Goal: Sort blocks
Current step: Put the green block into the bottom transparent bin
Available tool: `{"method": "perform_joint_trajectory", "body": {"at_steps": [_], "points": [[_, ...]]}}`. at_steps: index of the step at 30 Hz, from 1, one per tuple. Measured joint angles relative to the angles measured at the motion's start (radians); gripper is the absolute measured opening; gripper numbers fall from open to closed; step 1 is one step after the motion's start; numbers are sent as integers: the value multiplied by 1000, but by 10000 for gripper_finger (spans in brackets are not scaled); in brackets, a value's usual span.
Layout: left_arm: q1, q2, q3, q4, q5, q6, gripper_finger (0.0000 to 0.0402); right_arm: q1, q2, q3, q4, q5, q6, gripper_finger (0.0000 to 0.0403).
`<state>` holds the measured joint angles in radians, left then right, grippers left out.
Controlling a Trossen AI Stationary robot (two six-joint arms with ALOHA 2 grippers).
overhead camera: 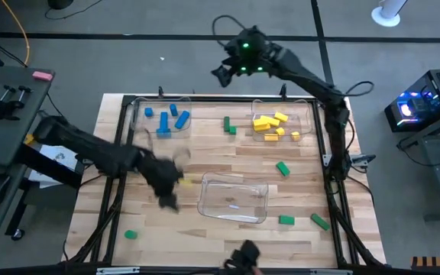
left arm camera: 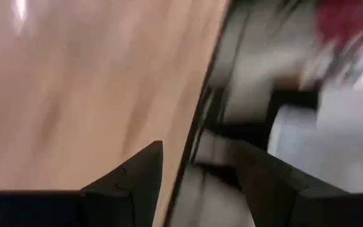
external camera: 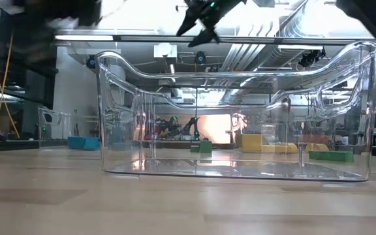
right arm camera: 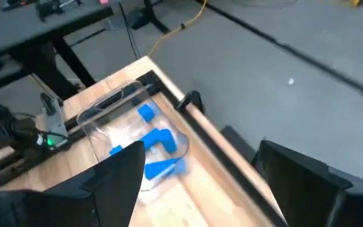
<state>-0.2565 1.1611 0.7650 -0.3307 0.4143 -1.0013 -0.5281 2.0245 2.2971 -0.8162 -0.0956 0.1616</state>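
Blocks lie scattered over the counter (overhead camera: 228,164): nearest the left gripper (overhead camera: 170,183), a loose green block (overhead camera: 185,181) lies clear of its blurred fingers. The left wrist view shows those fingers (left arm camera: 131,180) spread apart with nothing visible between them, looking past the counter's edge. The likeliest failure, I judge, is that the fast-moving left arm knocks the green block, or clips the empty clear tray (overhead camera: 234,200) just beyond the fingers and shoves it. Farther from that gripper, loose green blocks (overhead camera: 283,168) lie in the open and could be scattered by a low sweep. Farther still, blue blocks (overhead camera: 173,118) sit in one tray and yellow blocks (overhead camera: 272,126) in another. The right gripper (overhead camera: 231,67) hangs well past the counter's far edge, fingers (right arm camera: 115,173) parted and empty, obstructing nothing.
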Motion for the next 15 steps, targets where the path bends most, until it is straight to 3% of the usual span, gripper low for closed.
{"method": "perform_joint_trajectory", "body": {"at_steps": [3, 5, 9, 15], "points": [[-119, 119, -3, -58, 138, -80, 186, -4, -58, 0, -76, 25, -17, 309], [-217, 153, 16, -40, 119, -117, 186, -5, -78, 0, -113, 40, -25, 309], [-386, 171, 91, -110, 0, -199, 186, -8, -85, -1, -188, 56, -39, 309], [-651, 176, 227, -505, -305, -370, 186, -6, -85, -23, -212, 57, -39, 310]]}}
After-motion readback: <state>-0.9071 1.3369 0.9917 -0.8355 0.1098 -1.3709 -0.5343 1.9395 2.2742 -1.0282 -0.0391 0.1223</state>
